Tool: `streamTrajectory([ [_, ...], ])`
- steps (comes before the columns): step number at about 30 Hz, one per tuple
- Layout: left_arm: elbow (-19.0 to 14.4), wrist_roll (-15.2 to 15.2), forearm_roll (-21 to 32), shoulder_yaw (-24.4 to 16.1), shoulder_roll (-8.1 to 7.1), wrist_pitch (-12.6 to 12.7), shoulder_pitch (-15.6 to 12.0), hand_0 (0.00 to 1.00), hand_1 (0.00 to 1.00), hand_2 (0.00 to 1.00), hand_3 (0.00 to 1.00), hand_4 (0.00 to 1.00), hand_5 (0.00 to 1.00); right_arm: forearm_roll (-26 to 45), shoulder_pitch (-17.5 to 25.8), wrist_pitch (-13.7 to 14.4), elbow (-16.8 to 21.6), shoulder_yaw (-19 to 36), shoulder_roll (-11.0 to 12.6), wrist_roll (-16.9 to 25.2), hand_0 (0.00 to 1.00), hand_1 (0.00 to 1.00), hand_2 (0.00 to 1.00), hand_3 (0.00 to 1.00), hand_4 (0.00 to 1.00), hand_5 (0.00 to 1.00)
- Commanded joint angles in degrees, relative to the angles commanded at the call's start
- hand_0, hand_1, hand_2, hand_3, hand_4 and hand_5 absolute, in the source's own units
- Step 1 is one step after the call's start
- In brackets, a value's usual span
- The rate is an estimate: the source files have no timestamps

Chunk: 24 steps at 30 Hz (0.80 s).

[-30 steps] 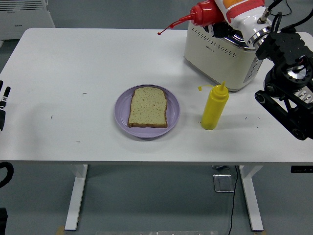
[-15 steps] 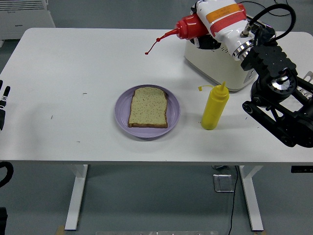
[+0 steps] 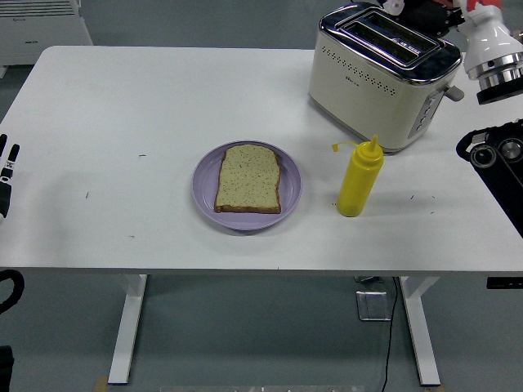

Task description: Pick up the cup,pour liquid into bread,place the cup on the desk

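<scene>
Since half a second ago I've lost sight of the red squeeze bottle: it was held tilted over the toaster with its nozzle pointing left toward the plate, and it no longer shows as a whole. Only a small red patch (image 3: 448, 3) remains at the top edge behind the toaster, so I cannot tell where the bottle's long axis runs or which way its nozzle points. The right arm (image 3: 493, 49) has swung up and right; I see its white forearm and chrome wrist cuff at the top right corner and black joints (image 3: 494, 153) at the right edge. The right hand itself is cut off by the frame, so I cannot tell how it stands.

The left hand (image 3: 6, 171) rests at the left edge beside the worktop (image 3: 122, 106), its fingers (image 3: 14, 152) straight and holding nothing.

The slice of bread (image 3: 248, 178) lies flat on the purple plate (image 3: 290, 186), with no red on it. The yellow squeeze bottle (image 3: 359, 177) stands upright just right of the plate, in front of the cream toaster (image 3: 372, 82).
</scene>
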<state>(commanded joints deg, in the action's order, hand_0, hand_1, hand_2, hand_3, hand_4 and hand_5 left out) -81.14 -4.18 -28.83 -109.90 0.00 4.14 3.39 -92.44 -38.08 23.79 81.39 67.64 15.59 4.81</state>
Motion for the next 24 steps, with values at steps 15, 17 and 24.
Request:
streamTrajectory([
  [15,0.04,-0.1,0.11,0.67,0.0,0.15,-0.09,0.81,0.789,0.806,0.732,0.62,0.998,36.38,13.51,1.5,0.23,6.31,2.03,2.62,0.037,0.064,0.228,0.343,0.714,0.282],
  [17,0.04,-0.12,0.12,0.78,0.0,0.18,-0.1,0.81,0.789,0.805,0.732,0.621,0.998,41.22,14.7,1.58,0.07,6.53,2.24,2.89,0.046,0.075,0.238,0.347,0.696,0.262],
  [24,0.02,-0.09,0.11,0.78,0.0,0.27,-0.31,0.809,0.789,0.804,0.731,0.621,0.998,56.45,18.24,2.44,-1.13,5.88,3.25,4.52,0.057,0.075,0.239,0.347,0.676,0.257],
])
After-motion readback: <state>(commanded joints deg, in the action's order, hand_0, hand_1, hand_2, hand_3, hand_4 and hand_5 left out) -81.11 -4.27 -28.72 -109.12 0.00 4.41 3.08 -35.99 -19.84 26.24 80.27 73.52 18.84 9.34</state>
